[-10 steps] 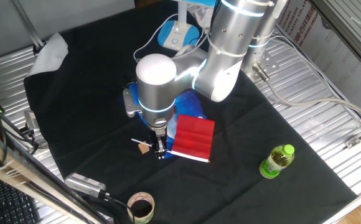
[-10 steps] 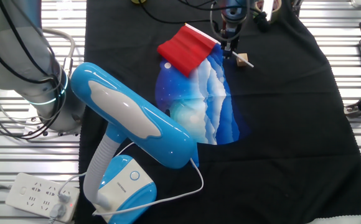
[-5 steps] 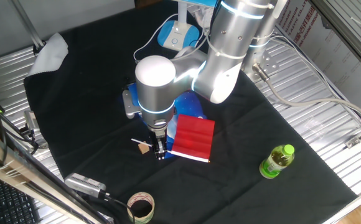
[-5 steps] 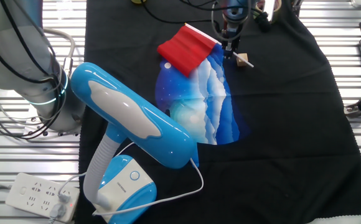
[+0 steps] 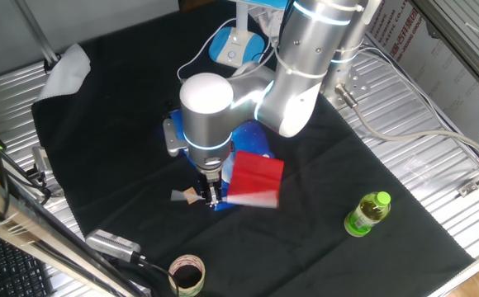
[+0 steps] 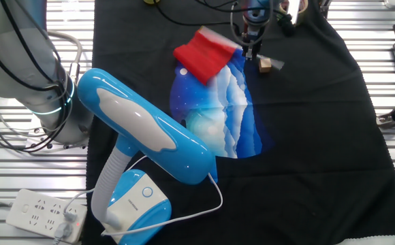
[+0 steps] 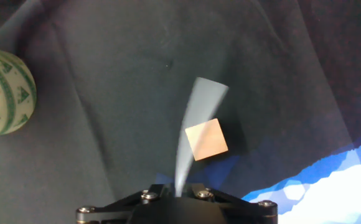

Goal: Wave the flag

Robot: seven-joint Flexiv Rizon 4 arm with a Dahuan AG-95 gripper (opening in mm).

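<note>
The flag [image 5: 253,181] is a red cloth on a thin white stick, held just above the black table cloth over the blue-and-white patterned cloth [image 5: 252,138]. It is motion-blurred in both fixed views. It also shows in the other fixed view [image 6: 206,53]. My gripper [image 5: 213,200] points down and is shut on the flag's stick; it also shows in the other fixed view [image 6: 251,49]. In the hand view the stick [image 7: 196,124] is a pale blurred streak rising from between the jaws. A small wooden block [image 7: 206,139] lies on the cloth under it.
A tape roll [image 5: 187,275] lies near the front edge and shows in the hand view [image 7: 3,93]. A green bottle [image 5: 367,213] lies at the right. A blue desk lamp [image 6: 143,146] stands behind the arm. A white crumpled cloth [image 5: 66,70] is at the far left.
The flag has started to swing: cloth and stick are now blurred, and the stick's free end has shifted sideways. The arm stays in nearly the same place.
</note>
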